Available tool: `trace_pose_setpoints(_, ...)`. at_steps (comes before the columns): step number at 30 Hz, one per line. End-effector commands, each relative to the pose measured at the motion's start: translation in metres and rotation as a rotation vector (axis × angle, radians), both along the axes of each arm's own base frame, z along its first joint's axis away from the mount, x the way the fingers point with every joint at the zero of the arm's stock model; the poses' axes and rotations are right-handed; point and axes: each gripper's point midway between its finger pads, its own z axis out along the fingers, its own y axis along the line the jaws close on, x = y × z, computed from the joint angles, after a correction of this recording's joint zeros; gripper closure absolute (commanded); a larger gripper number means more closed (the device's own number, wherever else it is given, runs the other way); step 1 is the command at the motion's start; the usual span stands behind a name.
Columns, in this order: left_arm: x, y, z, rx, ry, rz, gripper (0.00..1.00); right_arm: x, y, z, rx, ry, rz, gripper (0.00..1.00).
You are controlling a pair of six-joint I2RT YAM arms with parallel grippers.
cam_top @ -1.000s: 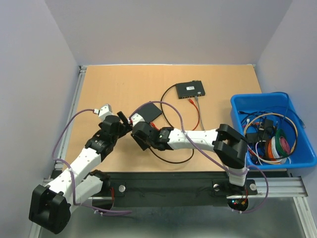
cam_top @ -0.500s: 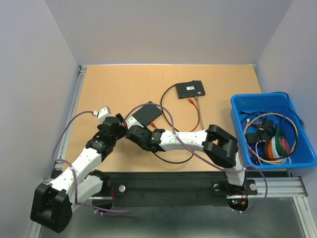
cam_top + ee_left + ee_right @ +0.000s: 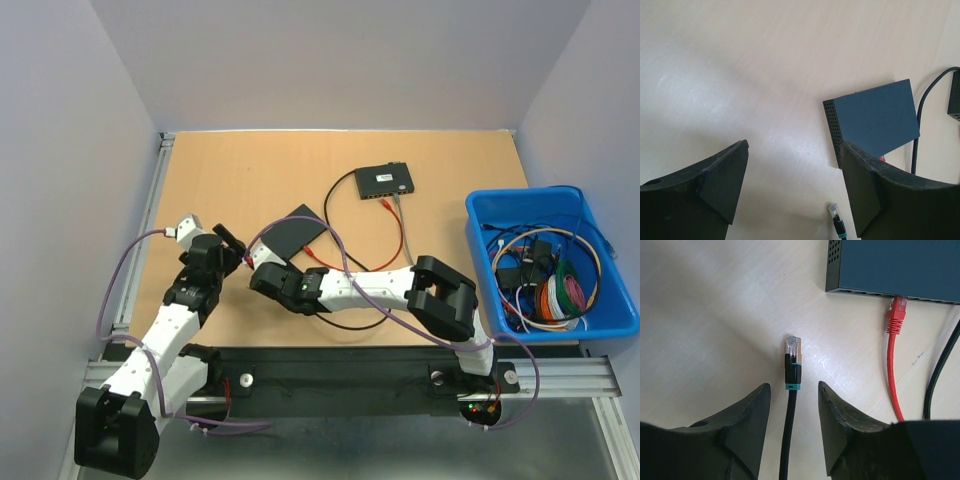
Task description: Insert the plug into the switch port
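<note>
Leftward and back goes the left gripper (image 3: pixel 228 252), now drawn apart from the right arm it crowded a second ago, while the right arm has brought the right gripper (image 3: pixel 793 389) slightly further down over the plug (image 3: pixel 792 347). That plug, clear-tipped with a teal band on its black boot, lies flat on the wood, its tip aimed toward the switch (image 3: pixel 895 265) but off to the side of the switch's near corner. The right gripper's fingers stand spread on either side of the lead just behind the boot, touching neither, so nothing is grasped yet. The left gripper's fingers are also spread and hold nothing. A red cable (image 3: pixel 894 355) already fills one port on the face toward the plug. Several things could spoil the step from here. If the fingers close on the soft lead rather than the boot, the plug will likely droop or swivel and meet the port crooked. The switch looks light and nothing holds it, so a push might slide it away instead of seating the plug. The red cable may also snag a finger on the approach.
</note>
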Motion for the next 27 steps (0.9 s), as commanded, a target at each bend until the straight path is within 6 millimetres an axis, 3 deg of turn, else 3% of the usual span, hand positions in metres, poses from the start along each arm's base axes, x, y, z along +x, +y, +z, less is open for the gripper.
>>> trace_pose_setpoints(1, 0.006, 0.004, -0.004, -0.028, -0.029, 0.004, 0.15, -0.005, 0.01, 0.03, 0.076, -0.009, 0.013, 0.52)
trace_pose_setpoints(11, 0.009, 0.015, 0.0, -0.029, -0.064, 0.029, 0.16, -0.006, 0.008, 0.003, -0.035, -0.039, 0.022, 0.52)
trace_pose_setpoints(27, 0.007, 0.017, -0.005, -0.024, -0.059, 0.033, 0.16, 0.004, 0.004, -0.01, -0.154, -0.117, 0.015, 0.52)
